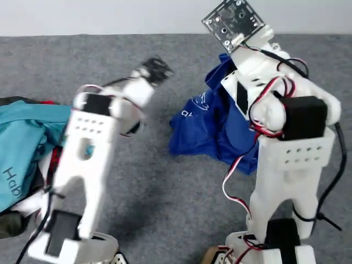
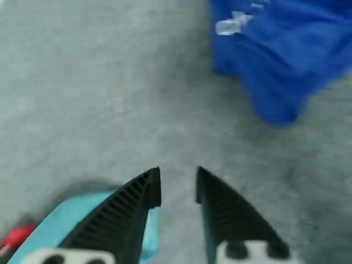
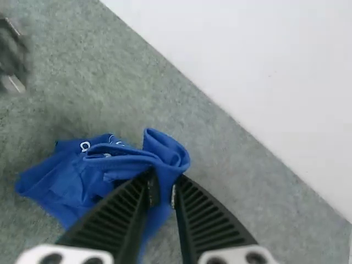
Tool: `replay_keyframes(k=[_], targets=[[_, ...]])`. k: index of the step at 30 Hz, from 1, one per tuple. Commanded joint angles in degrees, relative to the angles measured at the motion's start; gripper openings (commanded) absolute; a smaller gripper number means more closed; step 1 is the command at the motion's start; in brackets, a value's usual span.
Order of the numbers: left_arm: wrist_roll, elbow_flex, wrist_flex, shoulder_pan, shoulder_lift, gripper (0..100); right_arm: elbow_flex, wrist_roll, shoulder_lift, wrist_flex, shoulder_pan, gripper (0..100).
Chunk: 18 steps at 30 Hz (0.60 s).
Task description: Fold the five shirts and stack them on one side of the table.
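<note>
Grey felt table cover (image 1: pixel 165 187), bare across centre btwn the 2 arms; open strip from near edge to far edge, where white wall (image 1: pixel 110 16) begins.

Blue shirt (image 1: pixel 203 126): crumpled, unfolded, right of centre, partly hidden behind right arm in high view. White print up on its left part. Left edge ragged, bordering the bare strip.

Right gripper (image 3: pixel 162 190): closed down on a raised fold of blue shirt, fabric pinched at the tips, rest of garment bunched on cover below. Far edge of cover and wall close behind, per right wrist view; little room that way.

Left gripper (image 2: pixel 177 184): over bare felt approx. mid-table, apart from blue shirt. Fingers narrowly parted, nothing held. Free felt ahead and to both sides.

Teal shirt (image 1: pixel 22 137): heaped at left edge of table, unfolded, running out of high view. Red cloth (image 1: pixel 48 102) at its far side, dark cloth (image 1: pixel 11 225) under near side. Well apart from blue shirt, wide bare gap btwn them. Corner of teal shirt visible beside left gripper's fingers in left wrist view; contact cannot be judged.
</note>
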<state>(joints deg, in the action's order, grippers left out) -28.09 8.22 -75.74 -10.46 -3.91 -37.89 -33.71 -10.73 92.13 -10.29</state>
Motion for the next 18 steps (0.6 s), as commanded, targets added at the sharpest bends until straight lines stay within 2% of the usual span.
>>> replay_keyframes(k=[1,8,15,18], targets=[[0.5,0.1,3.6,-5.5,2.9,17,-0.4,-0.2,0.5,0.2,0.6,1.0],[0.5,-0.6,12.2,-13.5,11.7,20,-0.4,-0.2,1.5,0.0,0.6,1.0],[0.5,-11.9,12.1,-14.0,21.9,21,-0.4,-0.1,1.5,0.1,0.6,0.9],[0.5,-15.8,9.8,-14.9,24.4,21,-0.4,-0.1,1.5,0.1,0.6,0.9]])
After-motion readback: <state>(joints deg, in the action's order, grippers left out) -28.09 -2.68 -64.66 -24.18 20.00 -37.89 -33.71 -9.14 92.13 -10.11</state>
